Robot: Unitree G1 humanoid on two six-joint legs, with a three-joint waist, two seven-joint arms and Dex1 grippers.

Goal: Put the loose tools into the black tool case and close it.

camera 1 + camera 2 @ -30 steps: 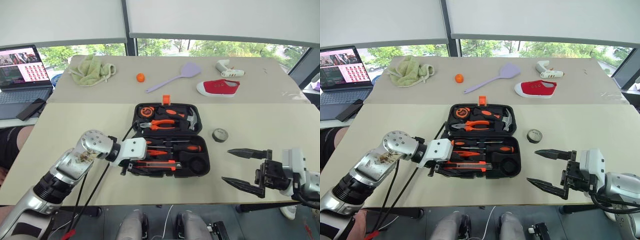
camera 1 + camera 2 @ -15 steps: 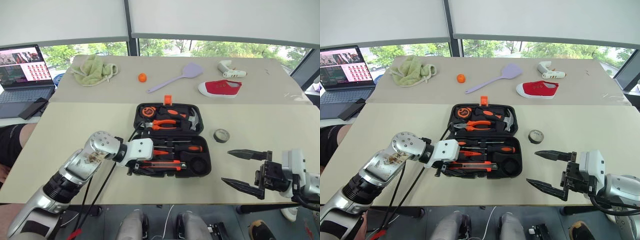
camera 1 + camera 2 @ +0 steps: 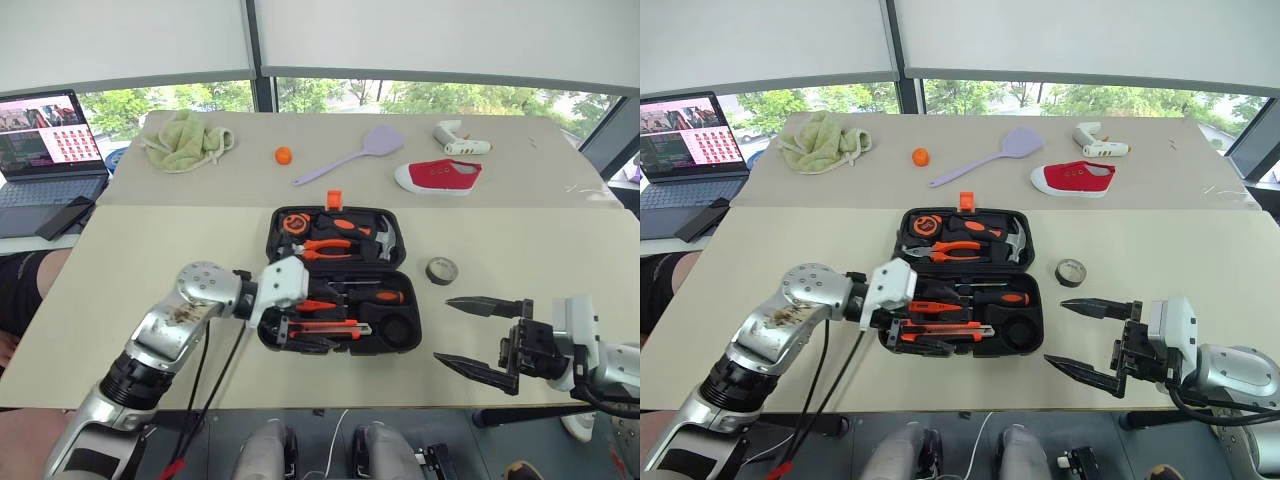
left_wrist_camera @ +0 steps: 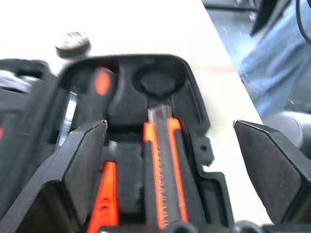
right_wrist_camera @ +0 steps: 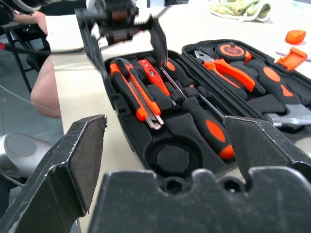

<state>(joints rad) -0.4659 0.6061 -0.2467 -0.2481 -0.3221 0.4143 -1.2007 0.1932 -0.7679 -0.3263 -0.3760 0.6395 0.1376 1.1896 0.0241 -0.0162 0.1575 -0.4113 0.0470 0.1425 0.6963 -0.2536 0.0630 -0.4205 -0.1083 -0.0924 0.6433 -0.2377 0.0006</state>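
Now the left gripper has sprung wide and empty above the utility knife lying in the black tool case beneath it, leaving the tape roll outside.

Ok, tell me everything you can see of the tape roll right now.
The tape roll is a small dark ring with a lighter grey middle. It lies flat on the beige table, apart from and just right of the open black tool case, beyond the open right gripper. Nothing touches it, and the case's round slot is empty.
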